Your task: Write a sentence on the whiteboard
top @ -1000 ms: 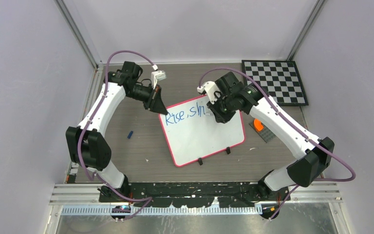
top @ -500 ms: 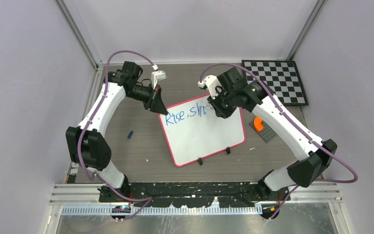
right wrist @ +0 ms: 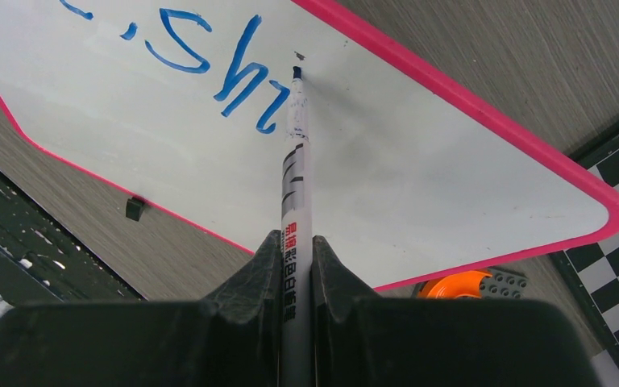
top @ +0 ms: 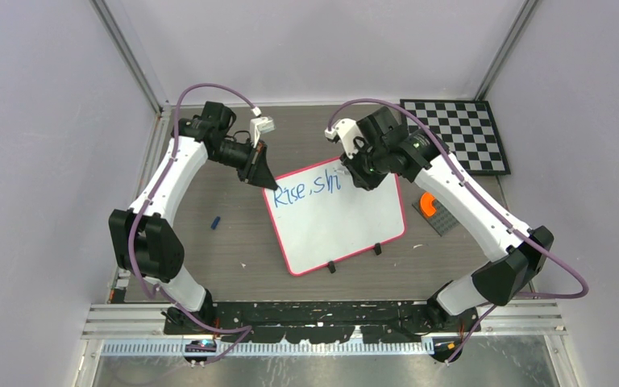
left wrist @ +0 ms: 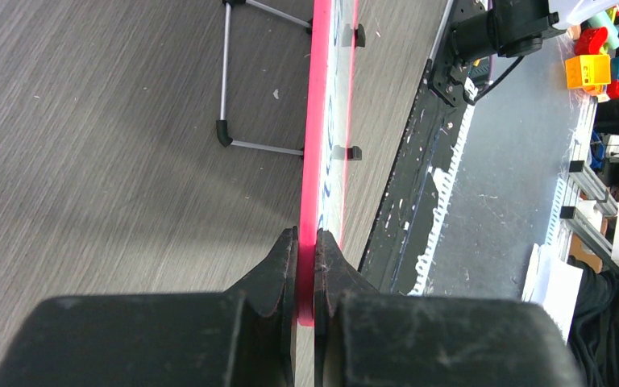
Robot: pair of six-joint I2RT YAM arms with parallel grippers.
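The right gripper (right wrist: 297, 242) pinched a slim white marker pen with black and red print (right wrist: 297, 169), its dark tip at the large white rectangular whiteboard with a pink-red rim (right wrist: 419, 153), just past the last stroke of the blue handwritten sentence (right wrist: 209, 56), which ran "Rise, sh…" along the board's far edge. The left gripper (left wrist: 306, 242) was clamped on the whiteboard's far left corner, the board propped on a thin metal wire stand (left wrist: 226, 81) over the grey wood-grain table (left wrist: 89, 121)

Blue sentence (top: 313, 188) on whiteboard (top: 340, 230) reads "Rise, shi"; marker (right wrist: 297, 179) barrel: red label, characters illegible
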